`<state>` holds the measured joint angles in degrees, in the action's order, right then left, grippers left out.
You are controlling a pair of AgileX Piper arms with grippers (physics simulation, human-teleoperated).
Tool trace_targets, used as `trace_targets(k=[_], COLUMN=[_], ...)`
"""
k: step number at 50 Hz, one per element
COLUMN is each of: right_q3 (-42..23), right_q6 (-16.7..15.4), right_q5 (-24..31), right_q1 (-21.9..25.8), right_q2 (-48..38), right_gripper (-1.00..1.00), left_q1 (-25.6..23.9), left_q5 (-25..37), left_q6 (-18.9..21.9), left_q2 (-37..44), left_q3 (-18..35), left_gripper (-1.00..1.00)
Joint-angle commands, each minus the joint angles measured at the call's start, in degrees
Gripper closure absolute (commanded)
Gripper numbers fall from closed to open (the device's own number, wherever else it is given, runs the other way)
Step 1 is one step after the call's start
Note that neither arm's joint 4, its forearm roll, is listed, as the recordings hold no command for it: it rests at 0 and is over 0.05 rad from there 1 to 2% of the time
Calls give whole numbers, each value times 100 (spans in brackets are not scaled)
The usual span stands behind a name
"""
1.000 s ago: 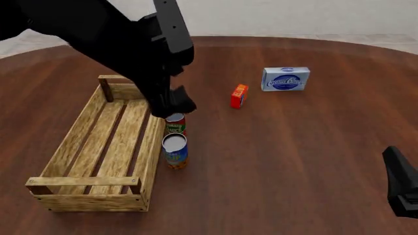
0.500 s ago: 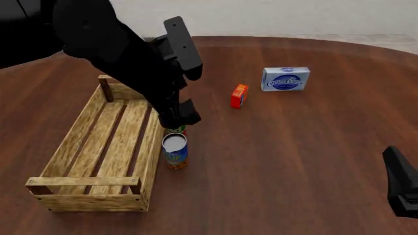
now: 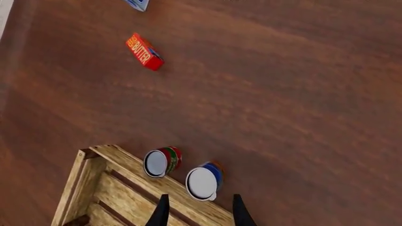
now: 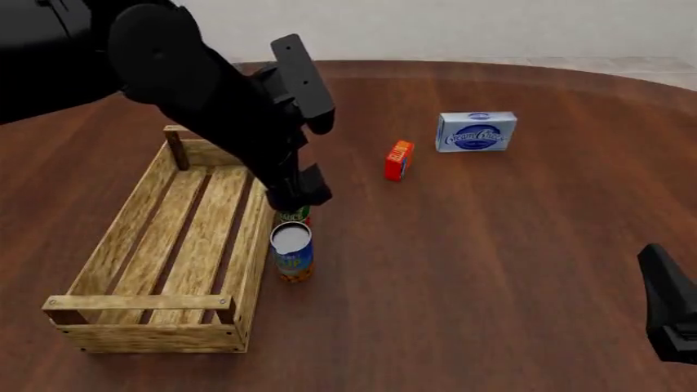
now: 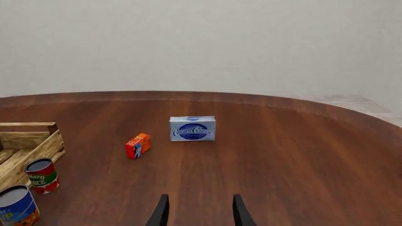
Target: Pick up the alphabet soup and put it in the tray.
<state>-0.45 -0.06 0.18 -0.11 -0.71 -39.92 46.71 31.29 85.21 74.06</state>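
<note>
The front camera looks forward and down from above. The left wrist camera looks down from close above the light-wood slatted crate (image 3: 135, 188). The right wrist camera views low across the table; all share the small red-orange box (image 4: 399, 160).

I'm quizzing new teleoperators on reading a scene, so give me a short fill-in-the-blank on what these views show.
1. The alphabet soup stands upright on the table, just outside the tray's ____ side.
2. The can beside it has a red and ____ label.
3. The tray holds ____ cans.
4. The left hand's fingers are ____.

Missing words: right; green; no; open
</note>
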Motion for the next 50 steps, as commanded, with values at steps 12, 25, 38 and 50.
trace_targets(k=[12,25,38,50], right_q3=[2,2,2,2], right_q6=[5,5,5,6], right_q5=[2,2,2,2], right_q1=[9,10,10,9], right_q2=[13,13,12,13], right_gripper=[-100,-100,-100,-100], left_q1=[61,48,87,99], left_q5=[-243,-383,-591,-698], left_q6=[-84,-189,-258,-315], left_q2=[293,447,630,748], left_q3=[41,-2,-84,-122], left_gripper=[-100,-100,-100,-100])
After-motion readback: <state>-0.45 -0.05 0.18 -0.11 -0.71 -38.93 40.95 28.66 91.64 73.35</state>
